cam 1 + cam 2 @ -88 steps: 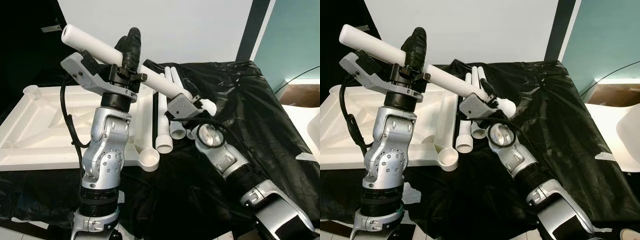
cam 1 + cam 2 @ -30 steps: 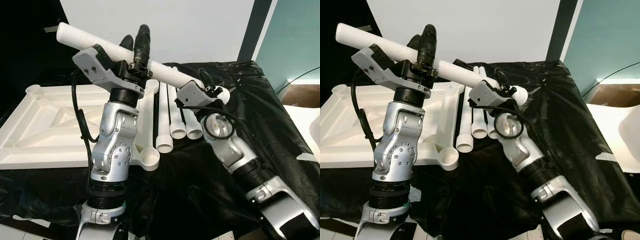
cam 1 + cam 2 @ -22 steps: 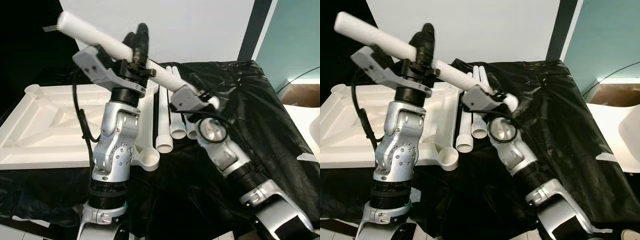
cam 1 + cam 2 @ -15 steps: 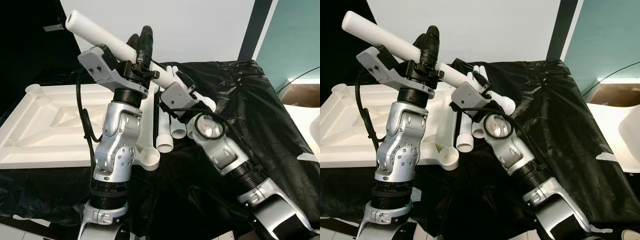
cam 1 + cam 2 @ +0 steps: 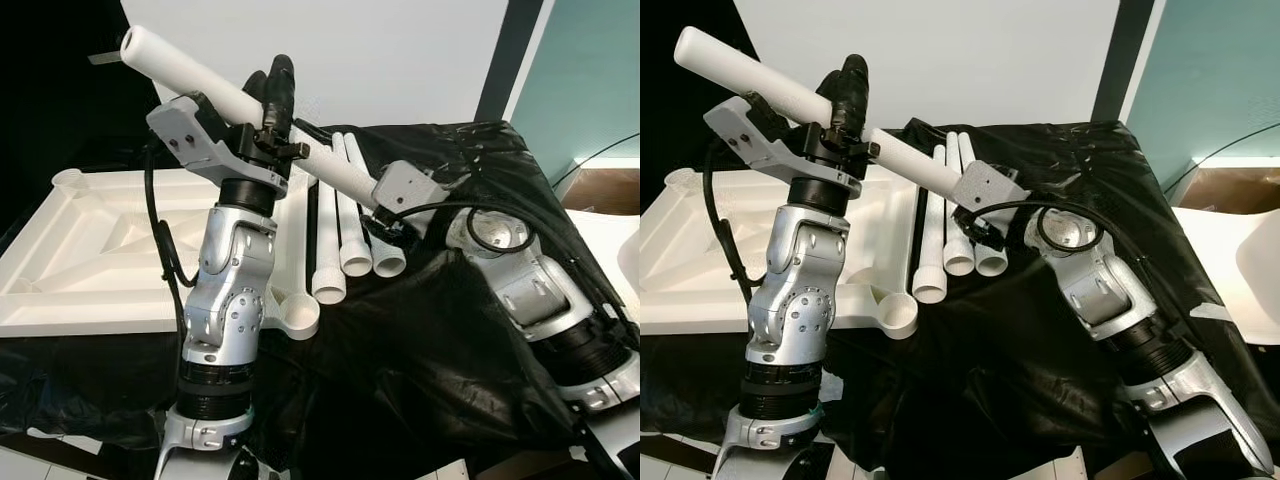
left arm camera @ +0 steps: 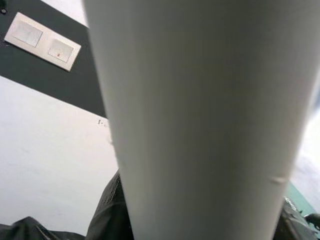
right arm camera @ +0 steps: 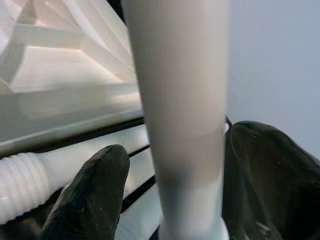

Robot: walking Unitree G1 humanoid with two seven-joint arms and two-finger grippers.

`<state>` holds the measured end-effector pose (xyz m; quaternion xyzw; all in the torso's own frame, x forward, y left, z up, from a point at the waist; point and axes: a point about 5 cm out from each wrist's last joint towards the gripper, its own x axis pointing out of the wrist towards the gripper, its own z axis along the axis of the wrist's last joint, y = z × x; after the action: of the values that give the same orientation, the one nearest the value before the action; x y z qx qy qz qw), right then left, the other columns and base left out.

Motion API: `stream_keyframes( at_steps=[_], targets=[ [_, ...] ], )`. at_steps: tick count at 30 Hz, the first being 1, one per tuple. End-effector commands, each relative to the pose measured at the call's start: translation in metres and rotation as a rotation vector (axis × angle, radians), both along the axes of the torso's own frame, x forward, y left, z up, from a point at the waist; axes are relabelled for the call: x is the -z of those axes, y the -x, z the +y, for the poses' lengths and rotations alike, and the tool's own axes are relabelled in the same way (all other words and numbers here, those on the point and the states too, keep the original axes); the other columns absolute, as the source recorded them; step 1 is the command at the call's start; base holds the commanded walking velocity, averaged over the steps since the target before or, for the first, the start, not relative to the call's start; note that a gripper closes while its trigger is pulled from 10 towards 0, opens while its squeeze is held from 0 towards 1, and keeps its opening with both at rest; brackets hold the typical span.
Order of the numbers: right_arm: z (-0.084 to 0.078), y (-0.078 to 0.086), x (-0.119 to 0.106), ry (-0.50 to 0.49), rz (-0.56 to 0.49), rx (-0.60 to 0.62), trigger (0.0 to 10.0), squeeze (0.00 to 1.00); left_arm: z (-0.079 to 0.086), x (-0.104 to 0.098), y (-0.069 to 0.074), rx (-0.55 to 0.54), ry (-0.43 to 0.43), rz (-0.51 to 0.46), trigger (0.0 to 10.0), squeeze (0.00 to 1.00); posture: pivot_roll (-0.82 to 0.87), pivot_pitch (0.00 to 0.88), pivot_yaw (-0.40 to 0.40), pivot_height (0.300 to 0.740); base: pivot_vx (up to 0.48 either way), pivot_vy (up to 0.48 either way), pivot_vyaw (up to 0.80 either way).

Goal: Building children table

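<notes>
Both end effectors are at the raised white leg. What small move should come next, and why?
Probably close the right end effector on the lower end of the raised white leg. The left end effector grips it mid-length and the right end effector is open around its lower end, high above the table. Three more legs lie on the black sheet.

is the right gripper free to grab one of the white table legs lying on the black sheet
Probably not yet: the right gripper is at the lower end of the raised white leg that the left gripper clamps, though the lying legs are close.
</notes>
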<state>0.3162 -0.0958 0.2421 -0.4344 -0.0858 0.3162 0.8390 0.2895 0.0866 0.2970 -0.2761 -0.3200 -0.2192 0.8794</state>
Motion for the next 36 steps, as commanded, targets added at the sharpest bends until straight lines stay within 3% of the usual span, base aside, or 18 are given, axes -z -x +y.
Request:
stream_keyframes(
  at_steps=[1,14,15,17,18,28,29,30,33,34,35,36],
  targets=[
    [-0.003,0.001,0.002,-0.01,0.028,0.008,10.0,0.0,0.0,-0.001,-0.001,-0.006,-0.007,-0.013,0.0,0.0,0.0,0.0,0.059,0.74,0.0,0.0,0.0],
    [0.009,-0.019,0.025,0.06,0.046,0.016,10.0,0.0,-0.006,-0.003,0.0,0.022,-0.022,-0.025,0.0,0.0,0.01,0.0,0.058,0.74,0.0,0.0,0.0],
    [0.011,-0.021,0.026,0.059,0.046,0.01,6.5,0.0,-0.006,-0.002,0.001,0.02,-0.026,-0.025,0.0,0.0,0.01,0.0,0.058,0.74,0.0,0.0,0.0],
    [0.013,-0.022,0.025,0.057,0.047,0.003,6.5,0.0,-0.006,-0.002,0.001,0.017,-0.031,-0.024,0.0,0.0,0.01,0.0,0.058,0.74,0.0,0.0,0.0],
    [0.015,-0.022,0.025,0.053,0.05,-0.004,0.0,0.0,-0.005,-0.002,0.001,0.015,-0.031,-0.025,0.0,0.0,0.03,0.0,0.052,0.74,0.0,0.0,0.0],
    [0.012,-0.026,0.027,0.013,0.067,0.003,0.0,0.0,-0.005,-0.003,0.003,0.03,-0.022,-0.035,0.0,0.0,0.04,0.0,0.057,0.74,0.0,0.0,0.0],
    [0.011,-0.027,0.026,-0.001,0.067,0.012,0.0,0.0,-0.005,-0.003,0.004,0.048,-0.013,-0.044,0.0,0.55,0.04,0.0,0.057,0.74,0.0,0.0,0.0],
    [0.01,-0.028,0.025,-0.011,0.066,0.021,0.0,0.0,-0.005,-0.005,0.006,0.072,0.0,-0.055,0.0,1.0,0.04,0.0,0.057,0.74,0.0,0.0,0.0],
    [0.01,-0.03,0.024,-0.03,0.063,0.033,0.0,0.0,-0.006,-0.008,0.01,0.101,0.009,-0.09,0.0,1.0,0.03,0.0,0.066,0.74,0.0,0.0,0.0],
    [0.01,-0.03,0.024,-0.035,0.062,0.036,0.0,0.0,-0.006,-0.01,0.011,0.105,0.006,-0.098,1.5,1.0,0.02,0.0,0.069,0.74,0.0,0.0,0.0],
    [0.01,-0.03,0.024,-0.042,0.061,0.042,0.0,0.0,-0.008,-0.011,0.012,0.118,0.0,-0.102,10.0,0.63,0.02,0.0,0.069,0.74,0.0,0.0,0.0],
    [0.01,-0.03,0.024,-0.042,0.061,0.042,0.0,0.0,-0.008,-0.011,0.012,0.118,0.0,-0.102,10.0,0.63,0.02,0.0,0.069,0.74,0.0,0.0,0.0]
  ],
)
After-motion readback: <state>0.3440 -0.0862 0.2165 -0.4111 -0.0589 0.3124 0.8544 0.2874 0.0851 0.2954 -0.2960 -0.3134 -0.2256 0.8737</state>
